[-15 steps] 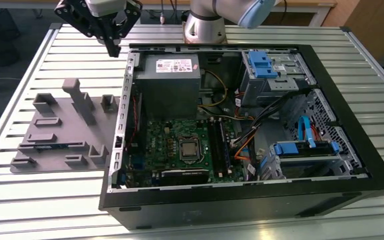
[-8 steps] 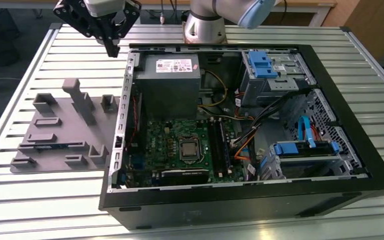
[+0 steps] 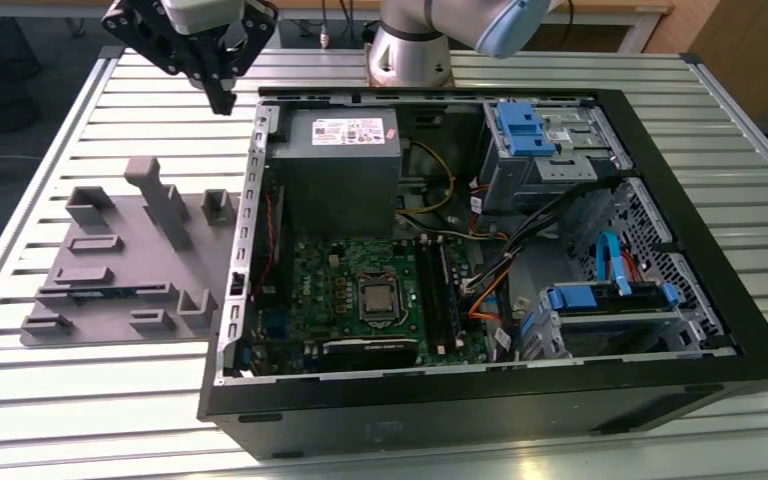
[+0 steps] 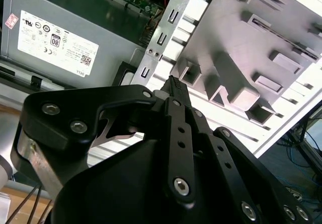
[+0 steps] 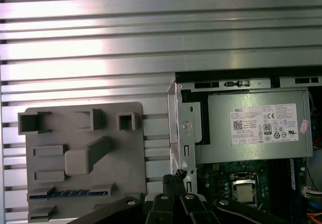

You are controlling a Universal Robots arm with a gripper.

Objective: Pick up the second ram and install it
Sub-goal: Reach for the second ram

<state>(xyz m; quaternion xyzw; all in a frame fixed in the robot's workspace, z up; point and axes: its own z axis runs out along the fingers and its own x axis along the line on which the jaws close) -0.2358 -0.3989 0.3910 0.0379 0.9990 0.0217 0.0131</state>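
Tray point(image 5: 128, 153) slot holds second ram point(image 5: 65, 194) — hand point(image 3: 223, 98) clenched, empty, near case point(image 3: 424, 405) corner.

This looks like a robotics lab or test workshop. A ribbed aluminium-profile table point(image 3: 117, 400) carries an opened computer case point(image 3: 704, 300) and a grey parts fixture point(image 3: 131, 270) (moulded slots and posts). The robot arm's base point(image 3: 408, 55) stands on the same table, and cables point(image 4: 302, 148) lie on the floor beside it.

Robot arm point(image 3: 408, 45): silver-grey cylindrical links, pale blue joint cap point(image 3: 511, 25). Pincer point(image 4: 173, 84): matte black linkage plates fastened with silver hex-socket screws point(image 4: 182, 185), tapering to a narrow end.
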